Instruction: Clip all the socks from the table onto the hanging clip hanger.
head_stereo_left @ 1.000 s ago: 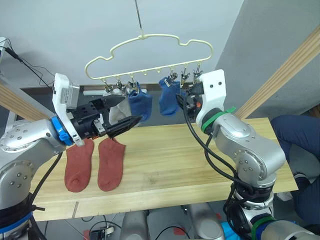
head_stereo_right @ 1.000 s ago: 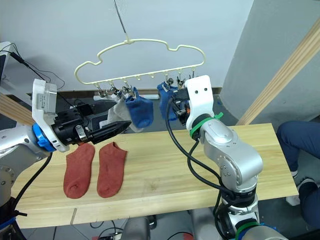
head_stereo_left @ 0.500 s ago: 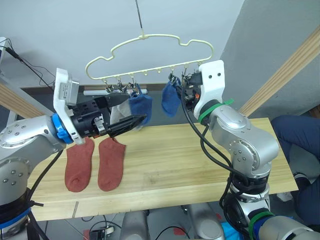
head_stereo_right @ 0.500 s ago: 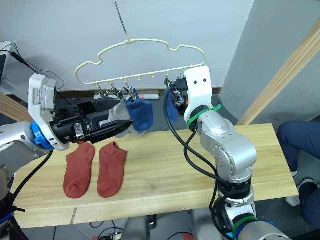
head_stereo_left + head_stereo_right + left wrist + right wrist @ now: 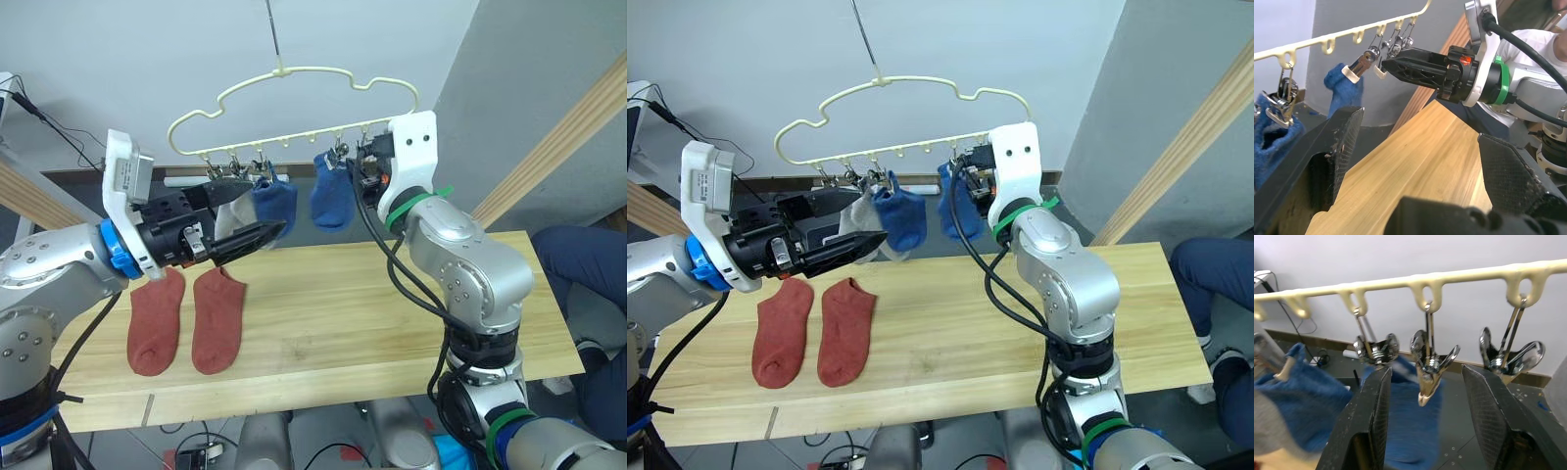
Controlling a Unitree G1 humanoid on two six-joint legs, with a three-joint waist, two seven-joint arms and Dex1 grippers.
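Left eye view: two soft rust-red socks (image 5: 186, 321) lie flat on the pale plank table (image 5: 392, 313), below the left gripper (image 5: 257, 235), the nearer one, whose state I cannot tell here. Grey and blue socks hang from the thin, bumpy yellow clip hanger (image 5: 294, 103).

Left wrist view: the left fingers (image 5: 1337, 147) stand wide apart, empty.

Right wrist view: the right gripper (image 5: 1425, 396) is part open around an empty metal clip (image 5: 1429, 363), which dangles upright just ahead.
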